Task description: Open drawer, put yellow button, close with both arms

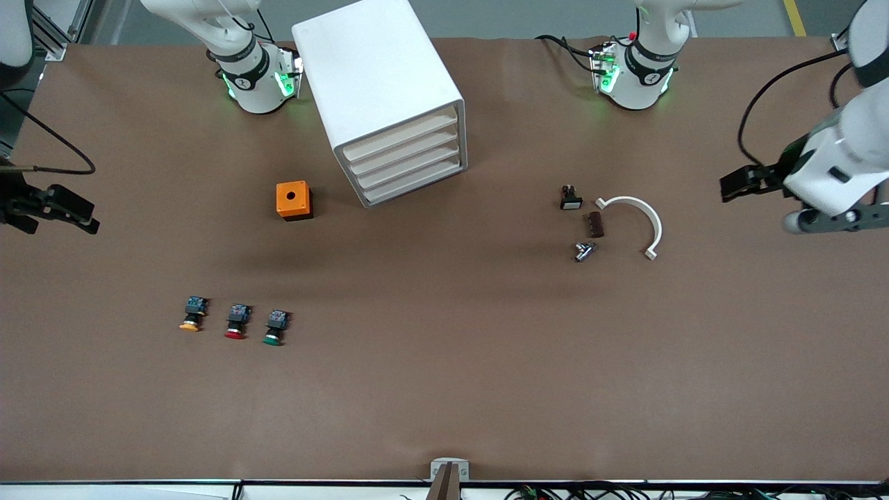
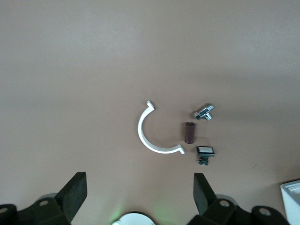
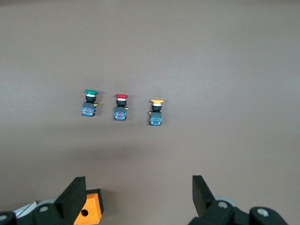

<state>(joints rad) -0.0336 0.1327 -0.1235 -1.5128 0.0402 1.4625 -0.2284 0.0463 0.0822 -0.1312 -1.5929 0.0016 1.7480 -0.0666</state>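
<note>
The white cabinet (image 1: 378, 76) stands near the arms' bases, and its uppermost drawer (image 1: 403, 137) is shut like the three below it. The yellow button (image 1: 192, 316) lies on the table at the right arm's end, beside a red-capped one (image 1: 237, 323) and a green-capped one (image 1: 276, 328). It also shows in the right wrist view (image 3: 156, 112). My right gripper (image 1: 76, 212) (image 3: 138, 194) is open and empty, up over the table's edge at the right arm's end. My left gripper (image 1: 737, 186) (image 2: 139, 192) is open and empty, up over the left arm's end.
An orange box with a hole (image 1: 294, 200) (image 3: 89, 211) sits beside the cabinet. Toward the left arm's end lie a white half ring (image 1: 642, 215) (image 2: 150, 136), a brown piece (image 1: 596, 224), a metal fitting (image 1: 585, 251) and a small black switch (image 1: 570, 198).
</note>
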